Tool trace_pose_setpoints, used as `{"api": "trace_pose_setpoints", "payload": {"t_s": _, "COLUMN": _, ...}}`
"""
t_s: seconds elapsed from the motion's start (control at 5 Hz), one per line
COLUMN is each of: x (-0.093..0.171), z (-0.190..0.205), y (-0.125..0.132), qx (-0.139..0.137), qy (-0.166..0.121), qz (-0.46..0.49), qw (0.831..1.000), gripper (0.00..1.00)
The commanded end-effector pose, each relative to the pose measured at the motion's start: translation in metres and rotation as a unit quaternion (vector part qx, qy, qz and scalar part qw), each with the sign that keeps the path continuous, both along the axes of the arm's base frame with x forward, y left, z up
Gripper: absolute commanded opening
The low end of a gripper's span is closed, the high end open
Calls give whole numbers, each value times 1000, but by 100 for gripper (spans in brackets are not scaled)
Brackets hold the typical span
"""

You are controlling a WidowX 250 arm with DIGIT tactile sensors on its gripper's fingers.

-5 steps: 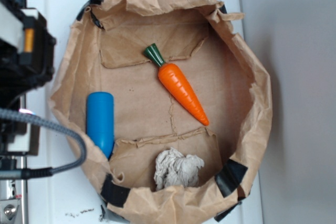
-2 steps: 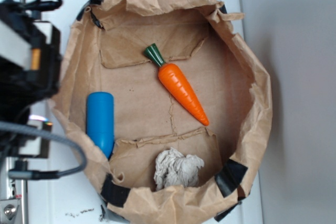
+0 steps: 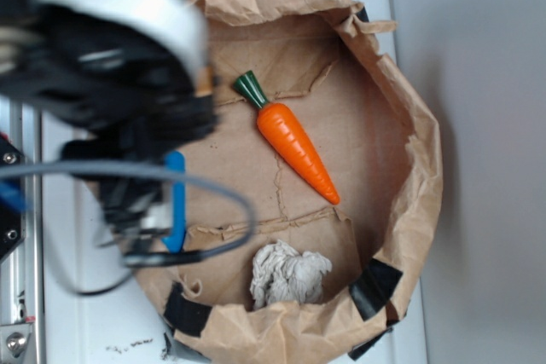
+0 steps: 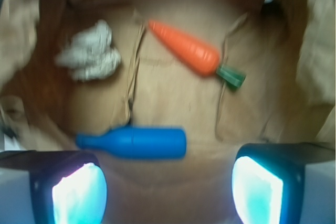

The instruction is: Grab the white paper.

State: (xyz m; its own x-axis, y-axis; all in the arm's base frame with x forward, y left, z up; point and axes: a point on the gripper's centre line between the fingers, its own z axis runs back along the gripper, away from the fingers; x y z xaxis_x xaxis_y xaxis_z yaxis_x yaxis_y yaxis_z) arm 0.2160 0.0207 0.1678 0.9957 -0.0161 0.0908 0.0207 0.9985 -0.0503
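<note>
White paper wad waiting at the near edge of the bag floor

The white paper (image 3: pixel 288 274) lies inside the brown bag (image 3: pixel 409 210), near its front wall, with the carrot (image 3: pixel 294 144) farther back and the blue bottle (image 4: pixel 134 142) to the left. Reaching across could snag the crumpled bag rim or knock the bottle, since the arm hangs right over that side. The gripper (image 4: pixel 168 187) is spread wide and holds nothing, touching nothing.

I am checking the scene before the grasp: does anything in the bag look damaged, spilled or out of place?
Nothing stands out. The white paper, the carrot and the blue bottle lie apart on the floor of the brown paper bag. The bag is creased and taped, but nothing has spilled.
</note>
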Motion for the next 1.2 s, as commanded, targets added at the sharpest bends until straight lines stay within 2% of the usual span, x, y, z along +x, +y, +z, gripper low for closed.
{"api": "trace_pose_setpoints", "payload": {"t_s": 0.0, "x": 43, "z": -11, "y": 2, "qx": 23, "qy": -38, "qz": -32, "qw": 999, "gripper": 100}}
{"api": "trace_pose_setpoints", "payload": {"t_s": 0.2, "x": 41, "z": -38, "y": -2, "qx": 14, "qy": -86, "qz": -115, "qw": 990, "gripper": 100}}
{"api": "trace_pose_setpoints", "payload": {"t_s": 0.4, "x": 43, "z": -50, "y": -2, "qx": 1, "qy": -106, "qz": -146, "qw": 984, "gripper": 100}}
{"api": "trace_pose_setpoints", "payload": {"t_s": 0.6, "x": 43, "z": -56, "y": -10, "qx": -22, "qy": -95, "qz": -191, "qw": 977, "gripper": 100}}
{"api": "trace_pose_setpoints", "payload": {"t_s": 0.8, "x": 43, "z": -48, "y": -31, "qx": -44, "qy": -93, "qz": -227, "qw": 968, "gripper": 100}}
{"api": "trace_pose_setpoints", "payload": {"t_s": 1.0, "x": 41, "z": -34, "y": -49, "qx": -17, "qy": -99, "qz": -279, "qw": 955, "gripper": 100}}
